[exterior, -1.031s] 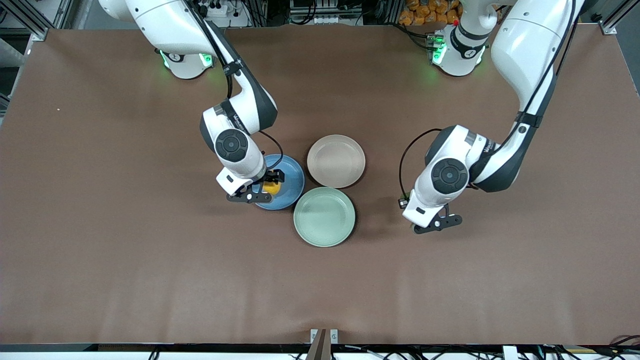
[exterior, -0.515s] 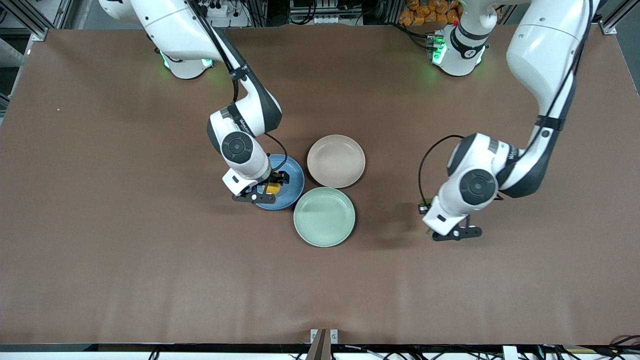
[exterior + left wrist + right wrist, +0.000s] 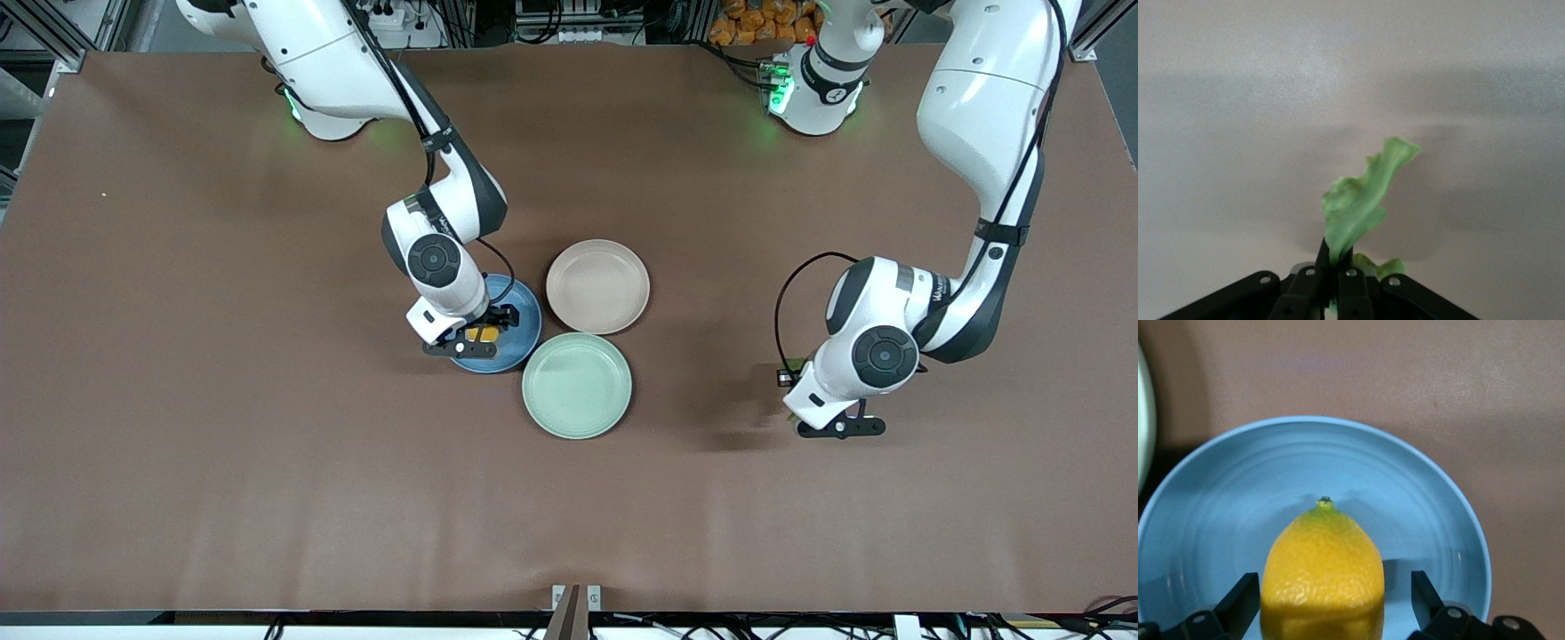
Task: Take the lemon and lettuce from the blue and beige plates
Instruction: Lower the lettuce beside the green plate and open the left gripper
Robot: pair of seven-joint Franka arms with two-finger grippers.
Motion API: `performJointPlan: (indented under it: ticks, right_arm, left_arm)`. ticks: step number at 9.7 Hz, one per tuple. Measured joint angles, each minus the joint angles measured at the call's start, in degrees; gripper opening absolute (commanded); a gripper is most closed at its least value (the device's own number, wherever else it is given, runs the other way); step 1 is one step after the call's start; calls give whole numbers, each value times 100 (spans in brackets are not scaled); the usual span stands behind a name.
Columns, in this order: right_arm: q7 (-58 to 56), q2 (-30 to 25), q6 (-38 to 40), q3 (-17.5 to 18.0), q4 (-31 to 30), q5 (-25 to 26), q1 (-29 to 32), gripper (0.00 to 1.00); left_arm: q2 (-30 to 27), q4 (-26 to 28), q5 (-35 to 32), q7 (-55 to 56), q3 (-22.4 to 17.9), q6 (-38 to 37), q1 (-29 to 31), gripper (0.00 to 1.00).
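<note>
The yellow lemon (image 3: pixel 483 334) lies on the blue plate (image 3: pixel 523 313). My right gripper (image 3: pixel 485 331) is down over that plate and open, one finger on each side of the lemon (image 3: pixel 1323 570), not closed on it. The blue plate's rim (image 3: pixel 1425 487) shows around the lemon in the right wrist view. My left gripper (image 3: pixel 794 378) is shut on the green lettuce (image 3: pixel 1361 197) and holds it over bare table toward the left arm's end. A bit of the lettuce (image 3: pixel 797 364) shows beside the hand. The beige plate (image 3: pixel 597 286) holds nothing.
A pale mint-green plate (image 3: pixel 577 385) with nothing on it sits nearer the camera than the blue and beige plates, touching both. The brown table (image 3: pixel 267 462) stretches wide on all sides of the three plates.
My left gripper has carried the lettuce away from the plates toward the left arm's end of the table. My right gripper has come down over the blue plate, to around the lemon.
</note>
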State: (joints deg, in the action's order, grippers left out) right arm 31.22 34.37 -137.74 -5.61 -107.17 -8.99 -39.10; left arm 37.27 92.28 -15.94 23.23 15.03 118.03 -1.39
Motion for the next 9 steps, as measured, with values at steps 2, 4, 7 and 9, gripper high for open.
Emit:
performJointPlan:
  ticks: [2, 4, 7, 9]
  right_arm:
    - [77, 53, -95, 1, -12, 0, -38, 100]
    - [101, 117, -218, 0, -28, 0, -49, 100]
    - [155, 130, -251, 1, -27, -6, -55, 49]
    - [311, 111, -245, 2, -5, -10, -63, 39]
  left_arm:
    - [-1, -25, 0, -30, 0, 0, -19, 100]
    - [-52, -104, 0, -34, 24, -170, -46, 100]
    - [-371, -129, 0, -24, 160, -476, -127, 100]
    - [-773, -115, 180, 59, 207, -824, -123, 100]
